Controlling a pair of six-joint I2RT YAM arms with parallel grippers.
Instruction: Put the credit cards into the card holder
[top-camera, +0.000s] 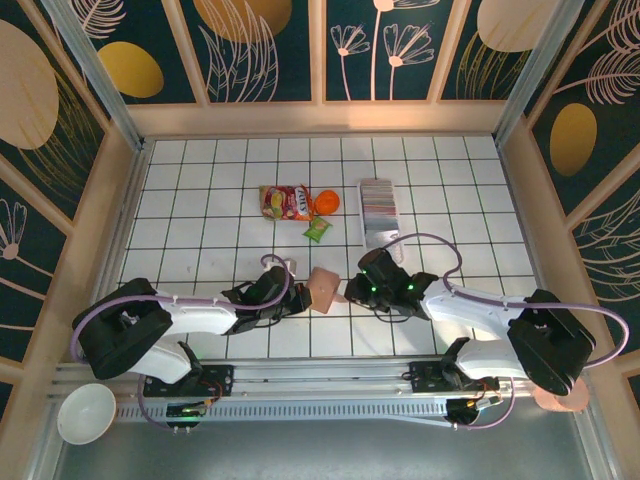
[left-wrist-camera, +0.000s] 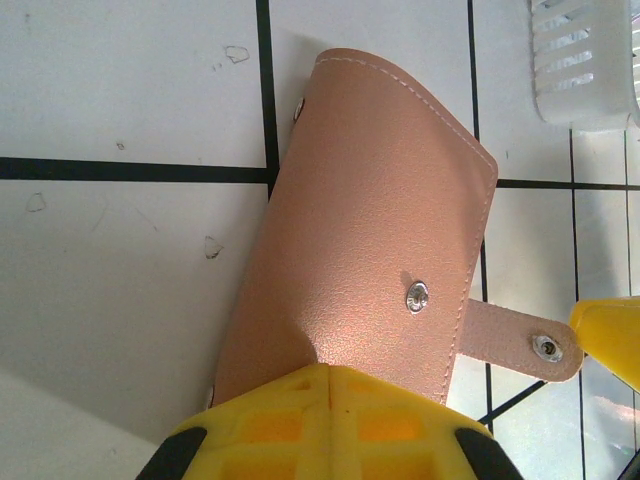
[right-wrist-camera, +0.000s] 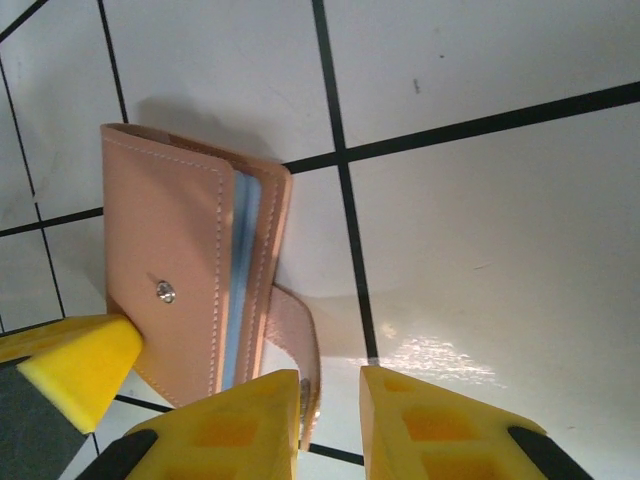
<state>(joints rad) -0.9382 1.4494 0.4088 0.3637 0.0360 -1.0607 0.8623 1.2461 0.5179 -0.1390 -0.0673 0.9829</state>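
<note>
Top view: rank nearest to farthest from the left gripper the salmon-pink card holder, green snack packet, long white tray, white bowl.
1. Salmon-pink leather-like card holder, at the left gripper's fingers.
2. Small green snack packet, farther back.
3. Long white rectangular tray, back right.
4. Round white bowl, near-left corner.

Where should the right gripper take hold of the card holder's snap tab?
Probably the snap tab near its free end, approached from the open edge of the card holder: it sticks out clear of the folded body, beside the open right gripper.
</note>
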